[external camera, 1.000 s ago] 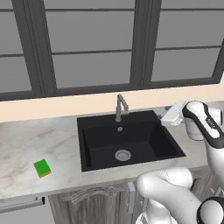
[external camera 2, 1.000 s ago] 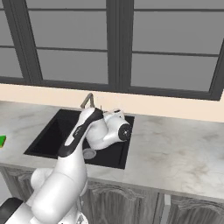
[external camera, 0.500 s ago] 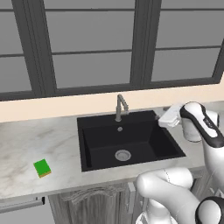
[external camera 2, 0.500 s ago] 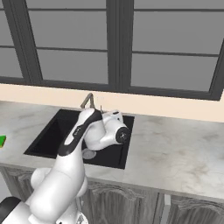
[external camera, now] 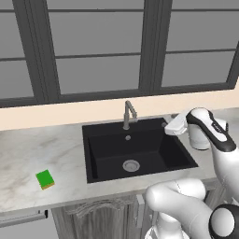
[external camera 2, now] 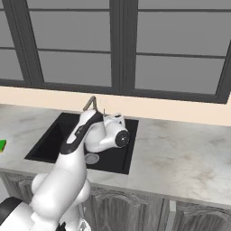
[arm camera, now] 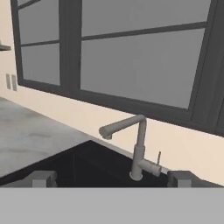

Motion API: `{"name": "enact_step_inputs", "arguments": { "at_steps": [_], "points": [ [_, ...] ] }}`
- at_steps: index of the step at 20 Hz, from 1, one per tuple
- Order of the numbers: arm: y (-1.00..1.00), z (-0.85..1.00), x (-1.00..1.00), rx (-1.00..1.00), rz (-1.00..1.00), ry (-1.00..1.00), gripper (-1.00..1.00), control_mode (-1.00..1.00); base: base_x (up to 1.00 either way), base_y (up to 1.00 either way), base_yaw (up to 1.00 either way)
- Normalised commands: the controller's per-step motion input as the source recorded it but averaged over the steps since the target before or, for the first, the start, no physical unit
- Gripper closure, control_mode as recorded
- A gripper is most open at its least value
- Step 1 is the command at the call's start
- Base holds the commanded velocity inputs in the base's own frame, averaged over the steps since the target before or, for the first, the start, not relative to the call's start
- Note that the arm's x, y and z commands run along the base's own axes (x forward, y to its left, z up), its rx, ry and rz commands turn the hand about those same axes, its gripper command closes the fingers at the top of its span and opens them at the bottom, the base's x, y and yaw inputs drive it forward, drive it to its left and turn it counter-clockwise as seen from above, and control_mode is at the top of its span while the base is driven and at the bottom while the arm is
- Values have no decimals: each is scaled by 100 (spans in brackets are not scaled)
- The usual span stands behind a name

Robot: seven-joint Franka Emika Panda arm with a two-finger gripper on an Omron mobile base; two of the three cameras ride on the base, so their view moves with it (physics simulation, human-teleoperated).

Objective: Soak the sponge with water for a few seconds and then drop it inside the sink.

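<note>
The two dark fingertips (arm camera: 43, 178) stand far apart at the bottom corners of the hand view, spread wide with nothing between them, and through that gap the grey faucet (arm camera: 133, 146) rises in the middle of the frame, its spout pointing to the left over the dark basin and a thin lever sticking up at its right side. No stream falls from the spout there. Behind it run the cream wall and the dark-framed window (arm camera: 131, 57), and at the left edge lies a stretch of marble counter (arm camera: 26, 140). In the left base view, going from the left, the sponge (external camera: 45, 179) lies flat on the counter at lower left, green side up, well apart from the sink (external camera: 137, 149), which fills the middle of the frame with its round silver drain (external camera: 131, 165) showing. The gripper (external camera: 172, 126) hangs at the sink's back right corner, right of the faucet, at the end of the white arm that bends in from the right edge. The right base view catches a sliver of the sponge at its far left edge, the arm covers much of the sink in the centre, and bare counter runs off to the right.
</note>
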Motion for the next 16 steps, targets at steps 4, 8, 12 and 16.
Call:
{"name": "enact_step_inputs", "arguments": {
  "at_steps": [4, 8, 12, 16],
  "points": [
    [25, -21, 1, 4, 0, 0, -100, -100, 0, 0, 0],
    [29, -7, 9, 6, 0, 0, -100, -100, 0, 0, 0],
    [17, 0, 14, 4, 0, 0, -100, -100, 0, 0, 0],
    [2, 0, 10, 6, 0, 0, -100, -100, 0, 0, 0]
  ]
}}
